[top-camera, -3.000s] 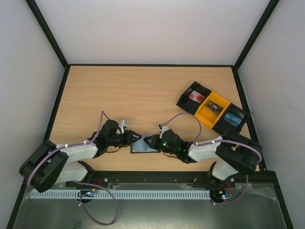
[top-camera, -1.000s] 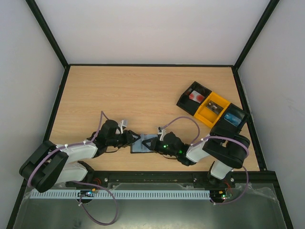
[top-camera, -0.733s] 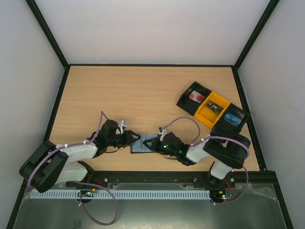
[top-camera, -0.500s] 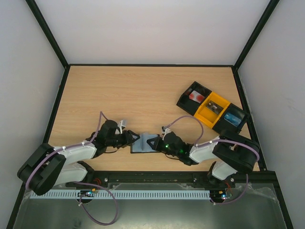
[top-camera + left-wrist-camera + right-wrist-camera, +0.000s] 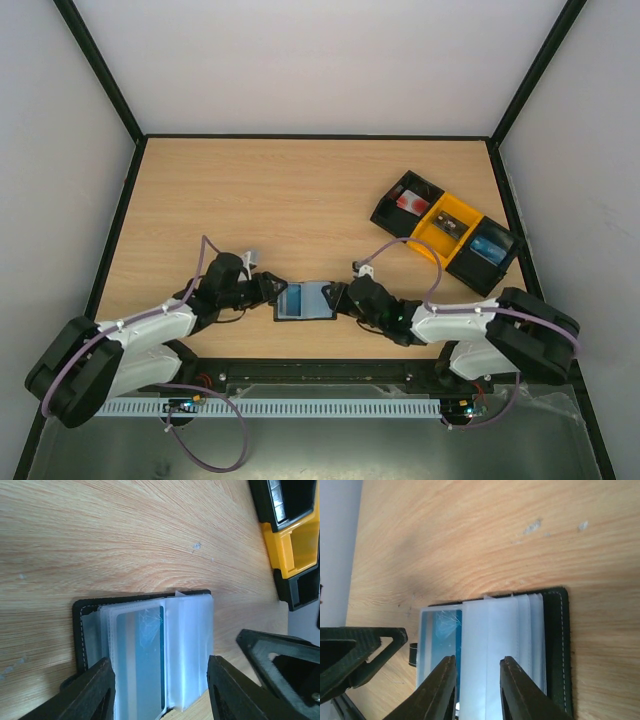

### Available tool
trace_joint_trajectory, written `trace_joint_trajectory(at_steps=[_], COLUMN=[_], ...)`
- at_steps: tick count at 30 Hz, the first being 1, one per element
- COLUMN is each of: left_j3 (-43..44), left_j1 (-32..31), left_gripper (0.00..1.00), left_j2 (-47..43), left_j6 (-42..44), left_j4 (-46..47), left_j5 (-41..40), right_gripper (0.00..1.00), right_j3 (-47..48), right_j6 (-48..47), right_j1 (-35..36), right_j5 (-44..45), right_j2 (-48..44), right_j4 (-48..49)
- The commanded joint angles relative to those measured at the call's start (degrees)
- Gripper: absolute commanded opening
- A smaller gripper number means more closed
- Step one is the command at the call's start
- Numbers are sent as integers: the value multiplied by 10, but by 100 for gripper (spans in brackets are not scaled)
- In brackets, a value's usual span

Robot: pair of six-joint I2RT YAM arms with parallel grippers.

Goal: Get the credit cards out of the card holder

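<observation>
Card holder (image 5: pixel 305 300): open flat, long axis left-right, near the front edge of the wooden table (image 5: pixel 300 190). I see a blue credit card (image 5: pixel 142 645) sleeved inside. Left gripper (image 5: pixel 160 666), right gripper (image 5: pixel 479 661): jaws spread over it. White walls (image 5: pixel 320 70).

From my seat the overhead view is bright and evenly lit; shadows on the table (image 5: pixel 300 190) are soft and short. Only the left wrist view shows sharp wood grain. The left gripper (image 5: pixel 160 667) fingers (image 5: pixel 92 695) read as dark shapes (little detail), and the card holder (image 5: pixel 145 650) sleeves catch whitish glare.
</observation>
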Motion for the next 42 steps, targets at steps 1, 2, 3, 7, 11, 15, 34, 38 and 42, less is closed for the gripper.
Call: trace_joint_trajectory(at_steps=[1, 2, 3, 7, 11, 15, 34, 38, 42], left_j3=[4, 4, 5, 1, -5, -5, -15, -21, -29], left_j1=[3, 3, 3, 3, 3, 5, 10, 10, 10], left_gripper=[52, 51, 47, 33, 25, 18, 13, 15, 15], left_j2=[-6, -4, -2, 11, 40, 76, 102, 102, 103], left_j6=[15, 17, 18, 15, 10, 19, 42, 41, 40], left_j4=[-21, -21, -20, 6, 56, 66, 40, 45, 52], left_j5=[-17, -17, -18, -2, 30, 24, -6, -4, -1], right_gripper=[27, 29, 30, 31, 28, 27, 27, 27, 26], right_j3=[22, 24, 26, 40, 60, 86, 110, 118, 114], right_j6=[-19, -23, -25, -32, -22, -13, -9, -5, 4], right_j1=[-1, 0, 0, 0, 0, 1, 1, 0, 0], right_j5=[38, 31, 20, -40, -94, -128, -93, -99, -106], right_j2=[-39, -41, -39, -5, 57, 113, 203, 212, 218], right_j4=[-48, -43, -29, 26, 78, 112, 56, 57, 75])
